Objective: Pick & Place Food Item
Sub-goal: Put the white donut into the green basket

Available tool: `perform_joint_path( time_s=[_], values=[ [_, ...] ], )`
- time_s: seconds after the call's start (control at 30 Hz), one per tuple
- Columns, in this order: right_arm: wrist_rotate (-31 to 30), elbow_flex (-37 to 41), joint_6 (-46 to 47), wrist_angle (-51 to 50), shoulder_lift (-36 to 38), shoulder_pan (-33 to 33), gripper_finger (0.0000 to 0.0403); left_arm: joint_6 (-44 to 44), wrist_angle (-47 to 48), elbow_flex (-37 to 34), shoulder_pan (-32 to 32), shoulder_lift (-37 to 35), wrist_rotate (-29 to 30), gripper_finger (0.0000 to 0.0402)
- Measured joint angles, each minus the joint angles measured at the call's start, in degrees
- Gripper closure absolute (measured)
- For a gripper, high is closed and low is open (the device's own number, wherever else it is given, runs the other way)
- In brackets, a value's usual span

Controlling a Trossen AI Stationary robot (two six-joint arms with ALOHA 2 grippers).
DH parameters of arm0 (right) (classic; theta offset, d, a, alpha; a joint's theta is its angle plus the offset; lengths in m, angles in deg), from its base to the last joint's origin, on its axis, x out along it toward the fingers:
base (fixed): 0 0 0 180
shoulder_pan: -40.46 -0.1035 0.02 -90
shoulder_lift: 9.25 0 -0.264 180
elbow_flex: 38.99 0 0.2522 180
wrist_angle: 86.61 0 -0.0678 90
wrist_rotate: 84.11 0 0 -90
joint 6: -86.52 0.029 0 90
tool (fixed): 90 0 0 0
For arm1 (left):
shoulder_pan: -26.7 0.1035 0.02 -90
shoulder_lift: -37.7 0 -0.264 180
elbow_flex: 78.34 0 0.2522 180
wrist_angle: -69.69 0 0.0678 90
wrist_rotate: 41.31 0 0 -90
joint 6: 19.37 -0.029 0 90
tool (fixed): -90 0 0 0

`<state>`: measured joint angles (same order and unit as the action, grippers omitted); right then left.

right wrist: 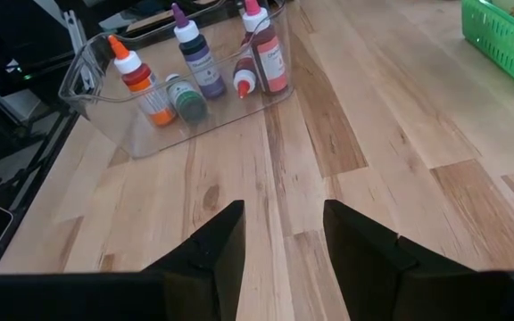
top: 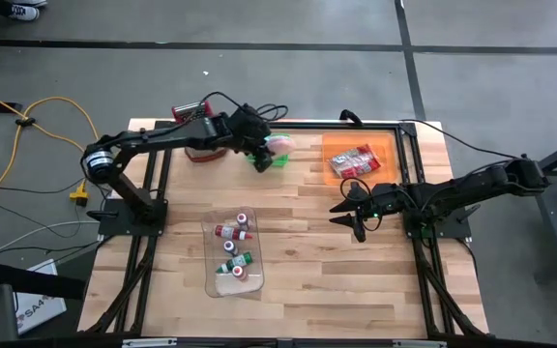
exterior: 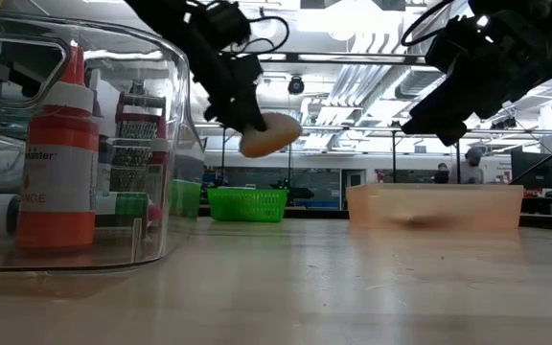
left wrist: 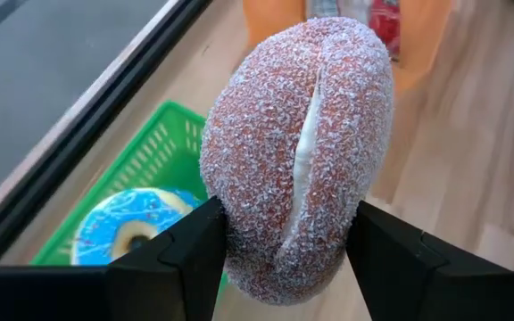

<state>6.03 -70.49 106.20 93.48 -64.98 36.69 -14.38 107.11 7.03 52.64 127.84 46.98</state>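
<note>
A sugar-coated filled doughnut [left wrist: 297,152] with a white cream seam hangs in the air above the green basket [left wrist: 141,169], and my left gripper [left wrist: 284,259] is shut on it. The low view shows the doughnut [exterior: 268,133] well above the table. In the basket lies a blue-iced doughnut [left wrist: 132,232]. The basket [top: 277,159] stands at the table's far edge, left of the orange tray [top: 361,155]. My right gripper [top: 348,215] waits open over the table's right middle, with nothing between its fingers [right wrist: 282,236]. My left gripper pinches the doughnut between its two fingers, one on each rounded side [left wrist: 230,241], near the end closest to the wrist. The fingers slant down from the table's left. The doughnut is lifted clear, its cream seam running along the fingers.
The orange tray holds red-and-white packets [top: 356,162]. A clear bin [top: 232,253] with several sauce bottles lies near the table's middle front, and shows large at the left of the low view [exterior: 65,144]. Bare wood lies between the bin and the tray.
</note>
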Motion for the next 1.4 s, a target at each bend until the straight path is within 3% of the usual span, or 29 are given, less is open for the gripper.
perform_joint_path(
  time_s=[0.27, 0.57, 0.77, 1.1, 1.4],
  values=[
    [0.0, 0.0, 0.0, 0.0, 0.0, 0.0, 0.0261, 6.4, -9.7, -0.1, 0.8, 5.6, 1.1, 0.0202],
    [0.0, 0.0, 0.0, 0.0, 0.0, 0.0, 0.0261, 15.0, -8.2, -0.1, 2.1, 7.3, 1.3, 0.0202],
    [0.0, 0.0, 0.0, 0.0, 0.0, 0.0, 0.0261, 16.1, 2.3, 3.5, 4.5, 7.0, -3.8, 0.0202],
    [0.0, 0.0, 0.0, 0.0, 0.0, 0.0, 0.0261, 18.9, 21.3, 16.3, 5.2, 8.7, -3.9, 0.0202],
    [0.0, 0.0, 0.0, 0.0, 0.0, 0.0, 0.0261, 19.1, 28.6, 23.2, 5.0, 15.8, -4.0, 0.0202]
  ],
)
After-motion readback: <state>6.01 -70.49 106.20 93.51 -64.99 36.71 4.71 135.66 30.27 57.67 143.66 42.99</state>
